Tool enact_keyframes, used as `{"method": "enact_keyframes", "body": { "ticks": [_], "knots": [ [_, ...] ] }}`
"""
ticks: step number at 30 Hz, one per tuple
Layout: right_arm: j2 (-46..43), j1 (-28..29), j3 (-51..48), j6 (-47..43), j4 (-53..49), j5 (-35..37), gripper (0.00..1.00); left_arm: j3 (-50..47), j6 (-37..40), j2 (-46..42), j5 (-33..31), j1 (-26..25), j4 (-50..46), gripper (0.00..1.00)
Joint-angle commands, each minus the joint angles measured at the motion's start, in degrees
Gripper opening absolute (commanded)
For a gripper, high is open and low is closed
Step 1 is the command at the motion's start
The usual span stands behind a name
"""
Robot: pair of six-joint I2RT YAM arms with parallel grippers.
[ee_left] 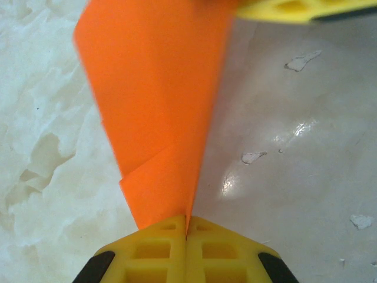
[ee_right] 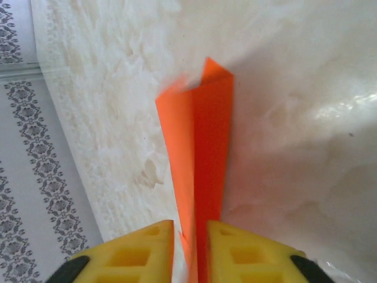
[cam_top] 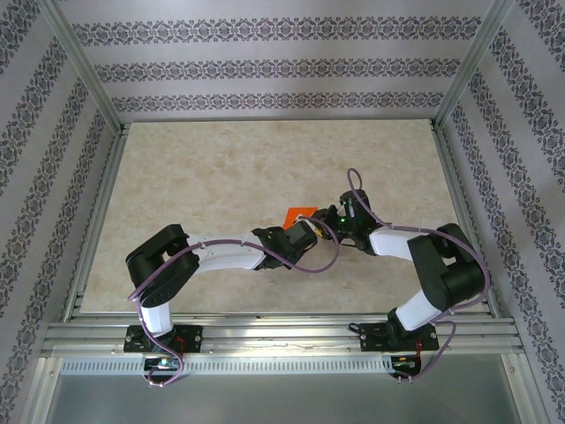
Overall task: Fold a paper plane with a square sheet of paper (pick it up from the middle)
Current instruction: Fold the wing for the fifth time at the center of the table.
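- The thin bright orange sheet of paper point(cam_top: 298, 212), folded long and narrow, is near the middle of the pale stone-look table point(cam_top: 203, 185), between the two grippers.
- The left gripper point(ee_left: 187, 233) has its yellow fingers point(ee_left: 156, 250) pressed together on one end of the paper. This pinch should be firm so that the paper cannot slip.
- The right gripper point(ee_right: 189, 236) has its fingers a little apart. The paper runs through the gap and is not squeezed.
- I think the right gripper is letting go of the paper. The right gripper should open more and draw clear of the paper.
- A hard pull may tear the thin paper.
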Motion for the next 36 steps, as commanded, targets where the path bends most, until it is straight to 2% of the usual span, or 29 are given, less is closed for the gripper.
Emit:
{"method": "enact_keyframes", "body": {
  "ticks": [1,5,9,16,27,36],
  "knots": [
    [-5.54,-1.38,3.04,-8.73,-10.36,0.97,0.26,-0.33,-2.42,-0.02,-1.11,-0.49,-0.63,0.01],
    [-11.12,-2.32,3.91,-14.87,-19.06,5.33,0.32,-0.72,-4.82,-0.32,0.53,0.12,0.61,0.0],
    [-17.24,-3.82,0.85,-15.53,-19.67,9.02,0.38,-1.9,-7.87,-0.53,4.66,1.32,3.14,0.0],
    [-23.62,-4.97,-1.96,-16.15,-20.05,11.17,0.4,-6.23,-14.42,-1.86,16.06,5.25,11.05,0.0],
    [-20.68,-4.87,-2.04,-14.91,-16.94,5.54,0.4,-13.28,-25.99,-1.97,32.94,11.78,26.35,0.0],
    [-15.71,-4.34,-1.09,-15.48,-13.99,-0.05,0.38,-16.07,-30.98,-1.17,41.5,14.27,35.94,0.0]
  ]
}}
